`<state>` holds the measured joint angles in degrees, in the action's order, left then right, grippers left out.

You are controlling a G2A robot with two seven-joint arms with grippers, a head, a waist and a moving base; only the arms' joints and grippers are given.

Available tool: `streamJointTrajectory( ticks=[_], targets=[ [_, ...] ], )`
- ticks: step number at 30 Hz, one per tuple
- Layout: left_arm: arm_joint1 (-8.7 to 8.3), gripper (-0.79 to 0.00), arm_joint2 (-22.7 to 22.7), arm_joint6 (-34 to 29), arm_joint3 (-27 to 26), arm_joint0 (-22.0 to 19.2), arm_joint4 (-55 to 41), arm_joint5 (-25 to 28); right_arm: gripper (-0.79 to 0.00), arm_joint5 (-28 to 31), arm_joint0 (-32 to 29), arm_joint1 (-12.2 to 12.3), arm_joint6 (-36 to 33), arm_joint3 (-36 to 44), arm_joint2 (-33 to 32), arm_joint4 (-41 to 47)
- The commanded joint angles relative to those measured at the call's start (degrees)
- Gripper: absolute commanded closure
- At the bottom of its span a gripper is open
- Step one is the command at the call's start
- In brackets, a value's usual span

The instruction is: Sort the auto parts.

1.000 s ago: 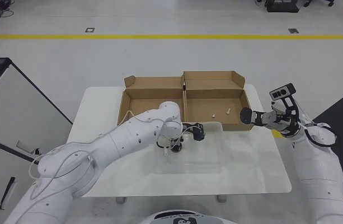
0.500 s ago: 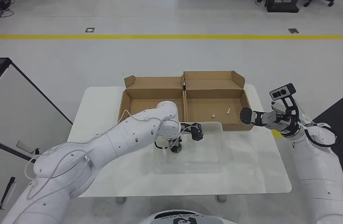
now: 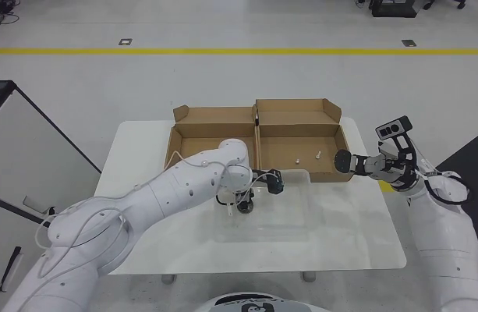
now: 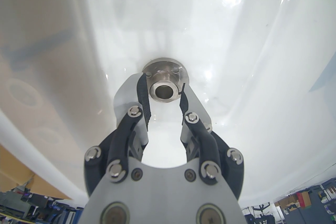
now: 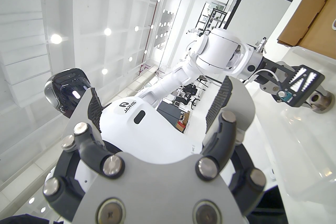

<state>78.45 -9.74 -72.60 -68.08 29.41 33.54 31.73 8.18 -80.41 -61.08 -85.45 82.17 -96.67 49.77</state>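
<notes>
A metal flanged bushing (image 4: 163, 90) stands on the floor of a clear plastic tray (image 4: 236, 25) in the middle of the table. My left gripper (image 4: 164, 80) is part open around its hub, one pad on each side. In the top view this gripper's fingers are near the middle of the tray. From the right wrist view, the bushing (image 5: 319, 101) shows under the left arm's fingers (image 5: 302, 83). My right gripper (image 5: 161, 88) is open and holds nothing; it hangs at the near right corner of the right box (image 3: 341, 161).
Two open cardboard boxes stand side by side behind the tray, a left one (image 3: 203, 144) and a right one (image 3: 297, 144). Two small pale parts (image 3: 299, 159) (image 3: 319, 154) lie in the right box. The white table (image 3: 145, 234) has bare room on both sides.
My left gripper has shifted slightly to the left inside the tray. The right arm has kept still.
</notes>
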Motion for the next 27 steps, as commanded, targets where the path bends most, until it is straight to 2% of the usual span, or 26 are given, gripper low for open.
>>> streamJointTrajectory(
  ticks=[1,19,21,23,27],
  targets=[
    [0.12,-0.299,0.0,0.1,0.2,0.0,0.1,0.1,-0.785,0.0,0.0,0.0,0.0,0.0,0.0,0.0],
    [1.28,-0.289,0.0,0.9,2.3,1.0,1.7,0.9,-0.785,0.0,0.0,0.0,0.0,0.0,0.0,0.0],
    [1.40,-0.215,0.0,0.9,2.6,1.1,1.9,0.9,-0.785,0.0,0.0,0.0,0.0,0.0,0.0,0.0],
    [1.53,0.000,0.0,0.9,2.9,1.0,2.0,0.9,-0.785,0.0,0.0,0.0,0.0,0.0,0.0,0.0],
    [1.79,0.000,0.0,0.9,3.3,1.1,2.5,0.9,-0.785,0.0,0.0,0.0,0.0,0.0,0.0,0.0]
  ],
)
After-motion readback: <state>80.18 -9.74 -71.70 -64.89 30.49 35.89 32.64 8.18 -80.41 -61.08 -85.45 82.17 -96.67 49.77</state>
